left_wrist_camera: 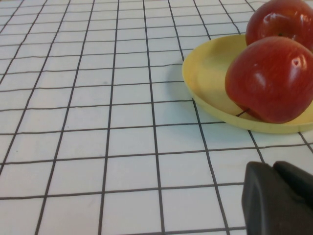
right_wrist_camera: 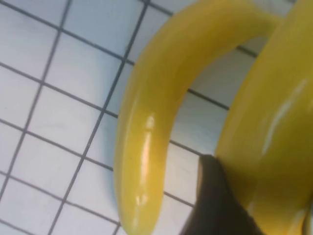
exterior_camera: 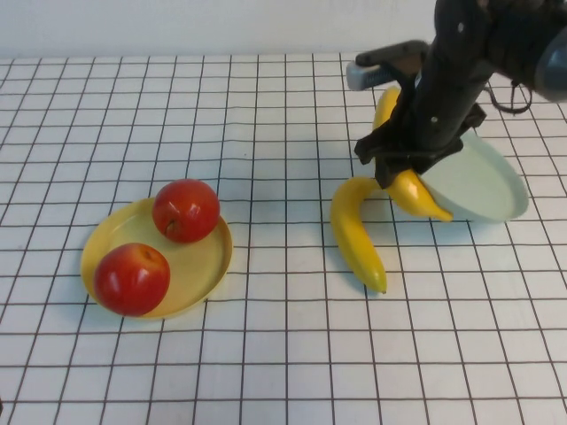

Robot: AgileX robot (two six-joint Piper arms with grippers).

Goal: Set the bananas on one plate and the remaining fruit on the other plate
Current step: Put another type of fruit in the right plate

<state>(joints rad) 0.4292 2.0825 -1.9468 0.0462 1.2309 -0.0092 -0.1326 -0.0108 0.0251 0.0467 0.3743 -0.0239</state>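
Right gripper (exterior_camera: 400, 173) clamps one banana (exterior_camera: 416, 197) at the blue plate's (exterior_camera: 483, 190) left rim; the second banana (exterior_camera: 356, 235) lies on the table just left, clear of it. Both apples (exterior_camera: 186, 210) sit on the yellow plate (exterior_camera: 208, 261), far left. Left gripper (left_wrist_camera: 281, 198) is closed, near them

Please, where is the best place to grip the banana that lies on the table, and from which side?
Probably its thick middle, from above. The banana on the table lies flat and curved, clear of the blue-green plate. The right gripper is at the other banana. The left gripper rests shut near the yellow plate.
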